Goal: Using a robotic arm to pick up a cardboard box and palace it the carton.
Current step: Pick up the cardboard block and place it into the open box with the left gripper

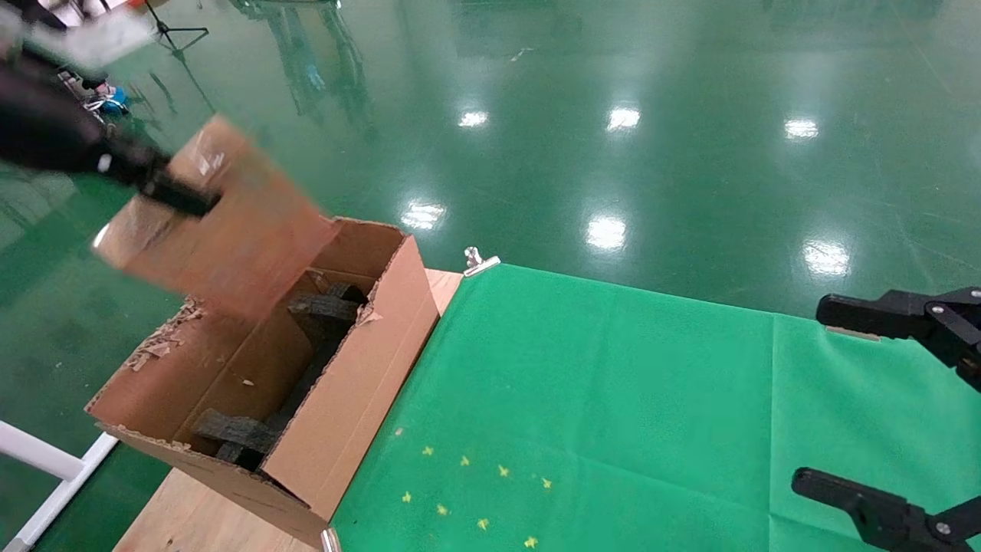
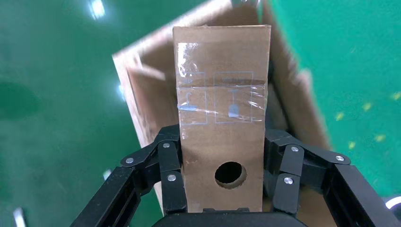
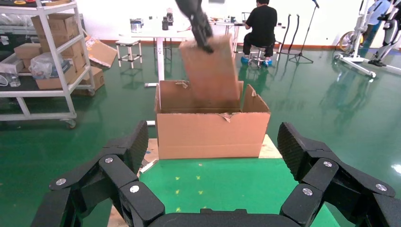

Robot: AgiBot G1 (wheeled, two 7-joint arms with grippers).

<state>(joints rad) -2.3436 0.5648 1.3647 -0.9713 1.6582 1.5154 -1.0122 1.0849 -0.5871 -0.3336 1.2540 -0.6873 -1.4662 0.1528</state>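
Observation:
My left gripper [image 1: 172, 192] is shut on the cardboard box [image 1: 230, 222] and holds it tilted above the far end of the carton [image 1: 352, 391]. In the left wrist view the black fingers [image 2: 170, 161] clamp both sides of the taped box [image 2: 222, 118], near its round hole, and the carton [image 2: 142, 94] lies below. Dark grey foam pieces [image 1: 322, 310] lie inside the carton. The right wrist view shows the box [image 3: 210, 71] hanging over the carton [image 3: 210, 135]. My right gripper [image 1: 831, 399] is open and empty at the table's right edge.
A green cloth [image 1: 613, 383] with small yellow marks [image 1: 467, 491] covers the table beside the carton. A metal clip [image 1: 480, 262] holds its far corner. A white rail [image 1: 46, 460] stands at the lower left. Shelves with boxes [image 3: 42, 56] and a seated person [image 3: 262, 23] are far off.

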